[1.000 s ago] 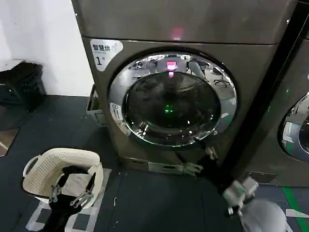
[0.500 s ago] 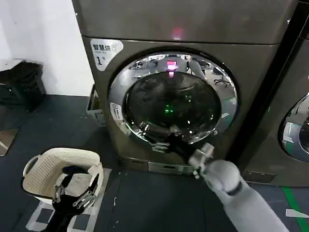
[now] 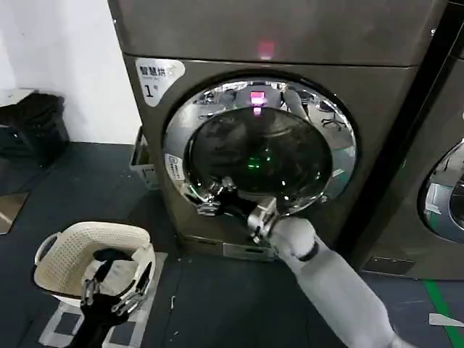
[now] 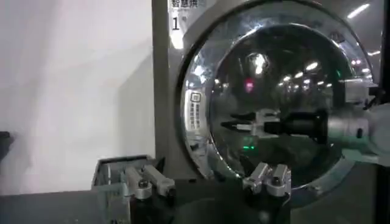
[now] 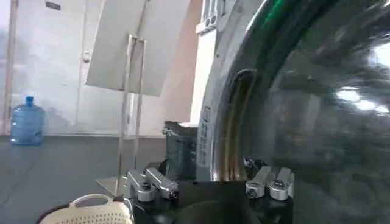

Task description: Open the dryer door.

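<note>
Right gripper (image 3: 210, 199) at shut dryer door (image 3: 326, 116) lower-left rim

right gripper (image 3: 206, 199) risen leftward onto dryer door (image 3: 259, 148) rim

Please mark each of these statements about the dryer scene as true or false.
1. The dryer door is swung wide open. False: it sits shut against the dryer.
2. The right gripper is at the door's lower chrome ring. True.
3. The label beside the door reads "3". False: it reads "1".
4. A white basket stands on the floor left of the dryer. True.
5. The left gripper grips the door. False: it hangs low by the basket, fingers open.
</note>
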Robot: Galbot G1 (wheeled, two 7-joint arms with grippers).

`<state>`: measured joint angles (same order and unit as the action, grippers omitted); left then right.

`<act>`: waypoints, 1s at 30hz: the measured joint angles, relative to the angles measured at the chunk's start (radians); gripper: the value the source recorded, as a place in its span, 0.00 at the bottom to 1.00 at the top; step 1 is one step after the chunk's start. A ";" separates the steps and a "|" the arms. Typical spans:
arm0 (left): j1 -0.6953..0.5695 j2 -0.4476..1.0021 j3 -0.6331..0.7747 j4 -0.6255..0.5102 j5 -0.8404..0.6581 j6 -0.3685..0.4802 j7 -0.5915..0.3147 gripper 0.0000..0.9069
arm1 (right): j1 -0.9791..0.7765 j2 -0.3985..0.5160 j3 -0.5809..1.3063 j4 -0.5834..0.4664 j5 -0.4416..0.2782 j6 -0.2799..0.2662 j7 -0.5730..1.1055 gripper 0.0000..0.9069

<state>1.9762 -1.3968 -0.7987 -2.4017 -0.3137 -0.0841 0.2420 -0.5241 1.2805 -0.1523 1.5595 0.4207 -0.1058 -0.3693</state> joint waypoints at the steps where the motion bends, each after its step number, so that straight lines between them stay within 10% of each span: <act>1: 0.001 -0.001 0.000 0.000 0.000 -0.001 0.001 1.00 | 0.007 0.007 -0.006 -0.012 0.000 0.001 0.000 1.00; 30: -0.057 0.050 -0.056 0.020 -0.084 0.041 0.078 1.00 | 0.091 0.068 -0.021 -0.145 0.041 -0.005 -0.232 1.00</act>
<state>1.9197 -1.3467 -0.8543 -2.3818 -0.3975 -0.0434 0.3203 -0.4329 1.3482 -0.1737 1.4147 0.4613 -0.1105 -0.6010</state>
